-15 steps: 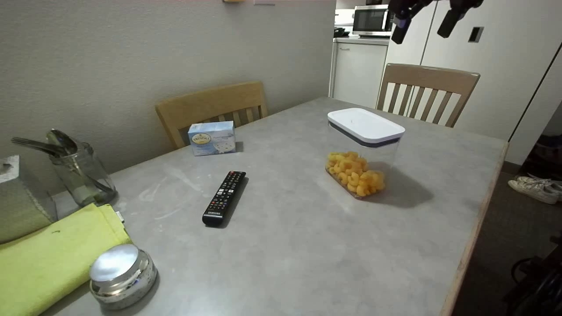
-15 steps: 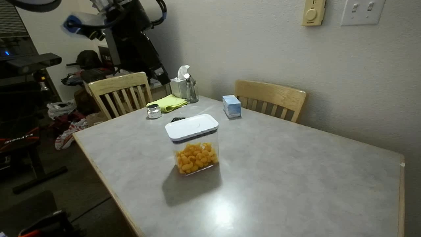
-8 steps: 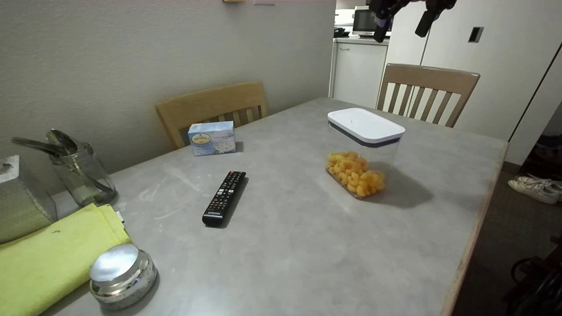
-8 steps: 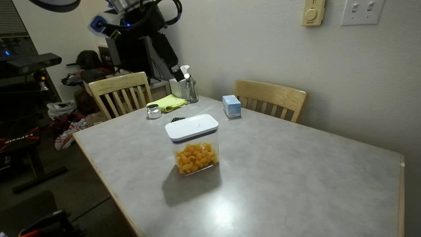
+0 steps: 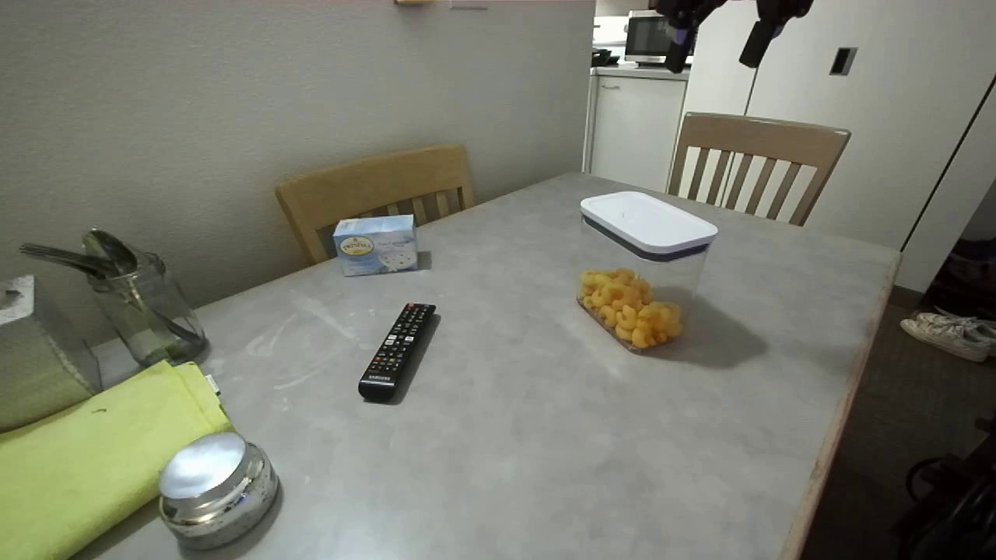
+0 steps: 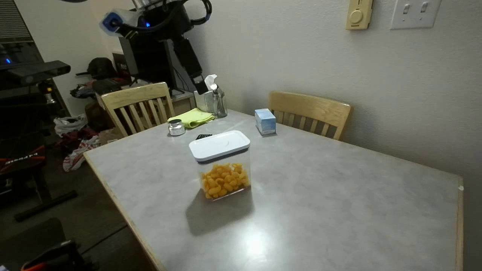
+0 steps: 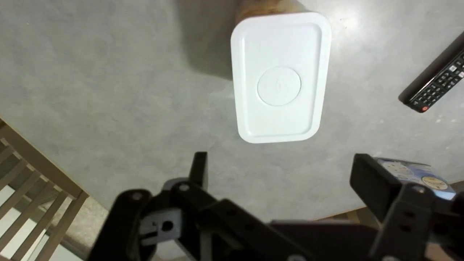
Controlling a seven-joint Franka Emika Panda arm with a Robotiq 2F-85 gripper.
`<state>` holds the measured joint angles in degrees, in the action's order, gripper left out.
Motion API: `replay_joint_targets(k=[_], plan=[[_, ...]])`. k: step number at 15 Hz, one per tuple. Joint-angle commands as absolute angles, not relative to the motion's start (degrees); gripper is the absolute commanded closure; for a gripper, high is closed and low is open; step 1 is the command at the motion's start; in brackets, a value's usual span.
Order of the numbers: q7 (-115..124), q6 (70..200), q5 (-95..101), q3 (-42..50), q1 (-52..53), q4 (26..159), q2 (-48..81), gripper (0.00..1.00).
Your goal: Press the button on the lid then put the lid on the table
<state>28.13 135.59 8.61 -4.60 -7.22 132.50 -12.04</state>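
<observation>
The white lid sits flat on a clear container of orange puffs in both exterior views. In the wrist view the lid is at the upper middle, seen from above. The round button is at the lid's centre and looks about level with it. My gripper is open and empty, its fingers spread wide. The gripper is high above the table and apart from the lid; its fingertips show at the top of an exterior view and upper left of an exterior view.
A black remote, a blue tea box, a silver-lidded jar, a yellow cloth, a glass jar with cutlery and a tissue box stand on the table. Chairs stand round it.
My open gripper has moved over the table, leftward in an exterior view and rightward in an exterior view, then only slightly over the last half second. The lid and container have not moved.
</observation>
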Motion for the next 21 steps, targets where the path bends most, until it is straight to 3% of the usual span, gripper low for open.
replay_joint_targets(k=[1, 12, 15, 17, 18, 21], plan=[[23.08, 130.42, 3.29, -1.87, -5.70, 128.34, -8.29, 0.00], [12.72, 125.99, -1.98, 1.44, -5.05, 118.32, 3.58, 0.00], [11.02, 125.17, -2.43, 1.27, -4.71, 115.49, 6.75, 0.07], [10.22, 124.40, -2.68, 1.08, -4.31, 113.71, 8.69, 0.32], [9.85, 124.18, -2.81, 1.00, -4.11, 113.06, 9.62, 0.33], [8.47, 123.99, -3.53, 0.73, -3.51, 111.62, 11.84, 0.53]])
